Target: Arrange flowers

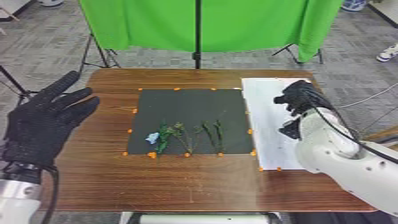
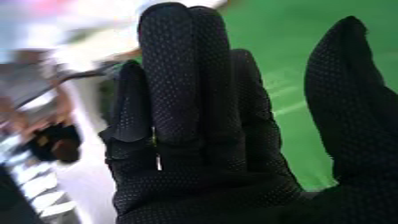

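Observation:
In the head view, a blue flower (image 1: 153, 137) with green leaves lies on the dark square mat (image 1: 191, 107), near its front left. Several green stems (image 1: 213, 132) lie beside it toward the mat's front edge. My right hand (image 1: 302, 96) is over the white sheet at the mat's right, apart from the flowers. My left hand (image 1: 44, 120) is held at the table's left edge, open with straight fingers. In the right wrist view my right hand (image 2: 204, 170) has its fingers straight and thumb apart, holding nothing.
A white sheet (image 1: 271, 135) lies along the mat's right side. Small orange pieces (image 1: 152, 155) mark the edges of mat and sheet. Behind the brown table (image 1: 191, 185) hangs a green cloth (image 1: 151, 30) on a stand with black legs.

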`<control>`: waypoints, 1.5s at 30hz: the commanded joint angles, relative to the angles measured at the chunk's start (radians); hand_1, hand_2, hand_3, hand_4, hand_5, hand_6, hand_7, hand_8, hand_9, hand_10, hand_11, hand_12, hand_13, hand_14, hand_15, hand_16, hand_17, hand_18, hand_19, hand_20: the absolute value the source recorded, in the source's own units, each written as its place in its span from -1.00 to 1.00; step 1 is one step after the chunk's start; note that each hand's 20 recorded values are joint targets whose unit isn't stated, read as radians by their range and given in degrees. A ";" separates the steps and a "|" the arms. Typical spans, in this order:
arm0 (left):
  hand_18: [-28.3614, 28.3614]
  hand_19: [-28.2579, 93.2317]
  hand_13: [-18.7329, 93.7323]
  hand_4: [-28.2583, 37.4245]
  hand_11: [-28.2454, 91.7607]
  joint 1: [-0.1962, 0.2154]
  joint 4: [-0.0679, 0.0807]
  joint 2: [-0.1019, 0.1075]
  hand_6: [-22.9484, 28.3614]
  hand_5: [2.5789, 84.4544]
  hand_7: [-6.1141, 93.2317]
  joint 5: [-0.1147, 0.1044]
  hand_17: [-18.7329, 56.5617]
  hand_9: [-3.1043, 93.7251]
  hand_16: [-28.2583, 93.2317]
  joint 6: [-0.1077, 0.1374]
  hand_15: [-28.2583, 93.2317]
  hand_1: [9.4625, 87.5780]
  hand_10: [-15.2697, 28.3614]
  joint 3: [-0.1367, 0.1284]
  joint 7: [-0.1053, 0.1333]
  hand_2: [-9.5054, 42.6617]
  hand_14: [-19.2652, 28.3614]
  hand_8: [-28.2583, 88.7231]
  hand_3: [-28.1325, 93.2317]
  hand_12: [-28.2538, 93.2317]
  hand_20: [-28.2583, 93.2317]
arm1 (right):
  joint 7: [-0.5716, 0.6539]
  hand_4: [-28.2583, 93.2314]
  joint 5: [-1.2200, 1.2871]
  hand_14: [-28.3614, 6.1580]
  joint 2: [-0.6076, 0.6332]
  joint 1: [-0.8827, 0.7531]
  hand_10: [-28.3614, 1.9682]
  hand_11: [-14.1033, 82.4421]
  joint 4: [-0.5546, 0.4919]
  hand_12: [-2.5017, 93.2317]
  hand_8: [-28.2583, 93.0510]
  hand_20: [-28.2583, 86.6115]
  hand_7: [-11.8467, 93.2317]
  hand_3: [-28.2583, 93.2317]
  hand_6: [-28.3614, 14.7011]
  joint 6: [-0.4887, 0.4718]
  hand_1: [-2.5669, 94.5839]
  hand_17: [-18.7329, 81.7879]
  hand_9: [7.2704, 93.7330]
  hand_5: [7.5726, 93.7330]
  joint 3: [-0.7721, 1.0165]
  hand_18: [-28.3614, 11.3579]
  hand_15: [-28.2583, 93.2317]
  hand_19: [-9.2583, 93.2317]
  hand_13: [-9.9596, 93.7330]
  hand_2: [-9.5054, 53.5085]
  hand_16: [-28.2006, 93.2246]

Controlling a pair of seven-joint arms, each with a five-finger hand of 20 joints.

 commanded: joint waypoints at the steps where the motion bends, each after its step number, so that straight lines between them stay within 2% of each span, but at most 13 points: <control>1: 1.00 0.41 -0.24 -0.88 -0.12 -0.025 0.008 0.004 0.20 -0.26 -0.55 0.006 -0.77 -0.30 -0.65 0.002 0.19 -0.63 0.65 0.022 -0.012 -0.36 0.99 -0.70 0.72 -0.36 -0.51 | 0.056 -1.00 -0.037 0.11 0.070 -0.061 0.01 -0.16 0.033 -0.61 -0.73 -0.11 -0.53 0.63 0.31 -0.056 -0.20 0.12 0.68 0.03 0.070 -0.63 0.45 1.00 0.63 -1.00 -0.29; 3: 1.00 0.41 -0.24 -0.87 -0.12 -0.023 0.008 0.004 0.20 -0.26 -0.55 0.006 -0.77 -0.30 -0.65 0.006 0.19 -0.63 0.65 0.021 -0.016 -0.35 0.99 -0.70 0.72 -0.36 -0.51 | 0.046 -1.00 -0.026 0.11 0.087 -0.121 0.01 -0.15 0.026 -0.61 -0.73 -0.09 -0.54 0.63 0.30 -0.071 -0.21 0.13 0.69 0.01 0.127 -0.64 0.46 1.00 0.64 -1.00 -0.29; 7: 1.00 0.41 -0.24 -0.87 -0.12 -0.007 0.006 -0.002 0.20 -0.26 -0.55 0.003 -0.77 -0.30 -0.65 0.009 0.19 -0.63 0.65 0.019 -0.009 -0.36 0.99 -0.70 0.72 -0.36 -0.51 | 0.016 -1.00 -0.015 0.12 0.101 -0.126 0.02 -0.13 0.030 -0.60 -0.73 -0.05 -0.53 0.63 0.35 -0.093 -0.20 0.13 0.70 0.01 0.106 -0.64 0.47 1.00 0.65 -1.00 -0.28; 10: 1.00 0.41 -0.24 -0.88 -0.11 -0.021 0.010 0.000 0.20 -0.26 -0.55 0.004 -0.77 -0.29 -0.65 0.000 0.19 -0.64 0.65 0.022 -0.021 -0.36 0.99 -0.70 0.72 -0.36 -0.51 | 0.018 -1.00 -0.013 0.13 0.085 -0.138 0.05 -0.13 0.038 -0.60 -0.73 -0.05 -0.52 0.63 0.40 -0.131 -0.19 0.13 0.70 0.02 0.110 -0.64 0.47 1.00 0.64 -1.00 -0.28; 12: 1.00 0.42 -0.25 -0.88 -0.11 -0.028 0.012 0.006 0.20 -0.26 -0.54 0.003 -0.78 -0.30 -0.65 0.003 0.19 -0.64 0.66 0.027 -0.021 -0.36 0.99 -0.70 0.72 -0.36 -0.51 | 0.025 -1.00 -0.011 0.13 0.083 -0.128 0.05 -0.13 0.041 -0.60 -0.74 -0.04 -0.51 0.63 0.43 -0.147 -0.18 0.13 0.71 0.06 0.089 -0.64 0.47 1.00 0.65 -1.00 -0.28; 19: 1.00 0.42 -0.25 -0.89 -0.10 -0.019 0.009 0.002 0.20 -0.27 -0.53 0.001 -0.78 -0.30 -0.66 0.004 0.20 -0.64 0.66 0.025 -0.005 -0.35 1.00 -0.71 0.73 -0.36 -0.51 | 0.023 -1.00 -0.013 0.14 0.058 -0.044 0.06 -0.15 0.091 -0.60 -0.74 -0.06 -0.51 0.63 0.47 -0.164 -0.16 0.14 0.72 0.09 -0.008 -0.66 0.45 1.00 0.66 -1.00 -0.27; 22: 1.00 0.42 -0.25 -0.89 -0.10 -0.022 0.010 0.000 0.20 -0.27 -0.53 0.002 -0.78 -0.30 -0.66 0.000 0.20 -0.64 0.66 0.026 -0.006 -0.35 1.00 -0.71 0.73 -0.36 -0.51 | 0.036 -1.00 -0.015 0.15 0.041 -0.011 0.07 -0.16 0.113 -0.60 -0.75 -0.06 -0.51 0.62 0.49 -0.173 -0.14 0.14 0.72 0.10 -0.043 -0.66 0.45 1.00 0.66 -1.00 -0.27; 29: 1.00 0.42 -0.25 -0.88 -0.10 -0.024 0.009 -0.003 0.20 -0.27 -0.53 0.003 -0.78 -0.30 -0.66 0.001 0.20 -0.64 0.66 0.025 -0.006 -0.35 0.99 -0.71 0.73 -0.36 -0.51 | 0.073 -1.00 -0.086 0.23 0.029 0.027 0.18 -0.18 0.126 -0.60 -0.76 -0.09 -0.50 0.60 0.57 -0.139 -0.04 0.17 0.78 0.32 -0.125 -0.62 0.42 1.00 0.70 -1.00 -0.26; 32: 1.00 0.42 -0.25 -0.88 -0.10 -0.022 0.009 -0.008 0.20 -0.27 -0.53 0.004 -0.78 -0.30 -0.66 -0.001 0.20 -0.64 0.66 0.022 -0.012 -0.35 0.99 -0.71 0.73 -0.36 -0.51 | 0.066 -1.00 -0.103 0.22 0.027 0.021 0.17 -0.17 0.116 -0.59 -0.74 -0.10 -0.52 0.61 0.38 -0.158 -0.08 0.16 0.72 0.13 -0.115 -0.63 0.42 1.00 0.69 -1.00 -0.25; 35: 1.00 0.42 -0.25 -0.88 -0.10 -0.021 0.010 -0.009 0.20 -0.27 -0.53 0.002 -0.78 -0.30 -0.66 0.000 0.20 -0.64 0.66 0.023 -0.011 -0.36 0.99 -0.71 0.73 -0.36 -0.51 | 0.068 -1.00 -0.116 0.24 0.023 0.033 0.13 -0.15 0.112 -0.59 -0.73 -0.12 -0.53 0.62 0.31 -0.155 -0.08 0.15 0.67 0.05 -0.133 -0.61 0.43 1.00 0.66 -1.00 -0.24; 40: 1.00 0.42 -0.25 -0.88 -0.10 -0.033 0.014 -0.009 0.20 -0.27 -0.53 0.004 -0.78 -0.30 -0.66 -0.006 0.20 -0.64 0.66 0.028 -0.020 -0.36 1.00 -0.71 0.73 -0.36 -0.52 | 0.071 -1.00 -0.163 0.22 0.007 0.081 0.09 -0.15 0.114 -0.60 -0.73 -0.13 -0.53 0.62 0.28 -0.132 -0.08 0.15 0.63 0.00 -0.203 -0.61 0.44 1.00 0.65 -1.00 -0.25; 42: 1.00 0.42 -0.25 -0.88 -0.10 -0.042 0.015 -0.007 0.20 -0.27 -0.53 0.002 -0.78 -0.30 -0.66 0.005 0.20 -0.64 0.65 0.035 -0.024 -0.36 0.99 -0.71 0.73 -0.36 -0.52 | 0.060 -1.00 -0.175 0.22 0.001 0.095 0.08 -0.15 0.117 -0.61 -0.73 -0.13 -0.53 0.62 0.28 -0.135 -0.08 0.15 0.62 -0.02 -0.222 -0.62 0.44 1.00 0.65 -1.00 -0.25; 45: 1.00 0.42 -0.25 -0.89 -0.10 -0.038 0.015 -0.008 0.20 -0.27 -0.53 0.005 -0.78 -0.30 -0.66 -0.009 0.20 -0.64 0.66 0.032 -0.021 -0.36 1.00 -0.71 0.73 -0.36 -0.52 | 0.056 -1.00 -0.178 0.22 -0.010 0.123 0.09 -0.15 0.124 -0.61 -0.73 -0.14 -0.53 0.62 0.32 -0.118 -0.08 0.15 0.62 -0.01 -0.263 -0.61 0.43 1.00 0.65 -1.00 -0.26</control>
